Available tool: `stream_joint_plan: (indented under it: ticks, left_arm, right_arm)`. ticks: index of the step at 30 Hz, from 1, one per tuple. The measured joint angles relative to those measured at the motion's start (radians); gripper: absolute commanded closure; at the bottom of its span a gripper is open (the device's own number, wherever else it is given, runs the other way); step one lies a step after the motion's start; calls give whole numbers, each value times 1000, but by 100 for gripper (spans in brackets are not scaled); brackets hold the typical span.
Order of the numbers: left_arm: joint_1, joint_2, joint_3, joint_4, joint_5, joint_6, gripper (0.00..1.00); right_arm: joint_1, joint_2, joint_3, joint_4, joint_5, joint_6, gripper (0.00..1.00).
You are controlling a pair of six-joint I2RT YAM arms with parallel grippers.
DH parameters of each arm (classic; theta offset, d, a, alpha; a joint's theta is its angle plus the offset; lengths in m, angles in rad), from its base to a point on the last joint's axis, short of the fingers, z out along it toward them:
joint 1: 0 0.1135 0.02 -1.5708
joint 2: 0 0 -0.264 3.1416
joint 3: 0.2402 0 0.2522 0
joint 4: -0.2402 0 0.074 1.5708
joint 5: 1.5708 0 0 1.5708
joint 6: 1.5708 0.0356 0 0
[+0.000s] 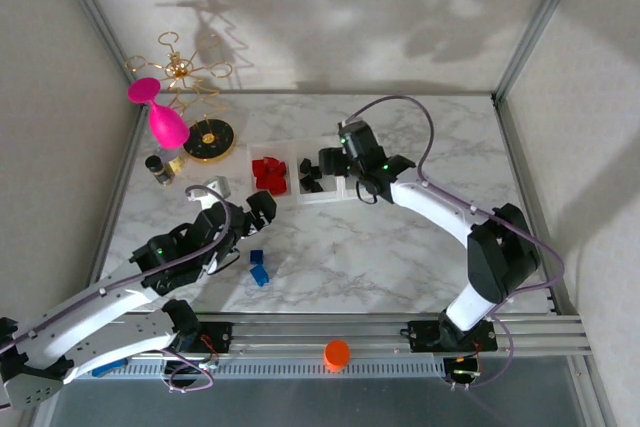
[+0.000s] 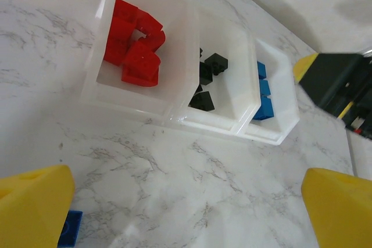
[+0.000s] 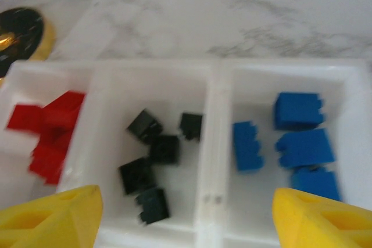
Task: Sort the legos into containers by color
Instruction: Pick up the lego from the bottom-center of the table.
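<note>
Right wrist, right hand [image 3: 186, 197] spread above black legos [image 3: 152, 162] in containers [image 3: 214, 143]

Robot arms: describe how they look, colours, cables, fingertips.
The left arm and right arm have white shells, black joints, small green lights and thin purple cables looping alongside. The left gripper and right gripper end in yellow wedge-shaped fingers.

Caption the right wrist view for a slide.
Right gripper, jaws open, over the bins: red bricks left, black bricks middle, blue bricks right.
</note>
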Motion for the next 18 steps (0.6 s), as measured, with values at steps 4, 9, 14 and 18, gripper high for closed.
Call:
stream_joint_plan:
  ticks: [4, 9, 14, 18]
  left_arm:
    - [0, -52, -12, -34, -15, -13, 0]
    - [0, -107, -28, -106, -28, -31, 0]
    - [0, -155, -31, -174, -39, -54, 0]
    - [0, -195, -32, -220, -51, -72, 0]
  right_arm:
    - [103, -2, -30, -7, -5, 27, 22]
    - [243, -1, -53, -13, -23, 72, 20]
    - [359, 5, -95, 41, -54, 114, 15]
    - [431, 49, -117, 82, -72, 141, 14]
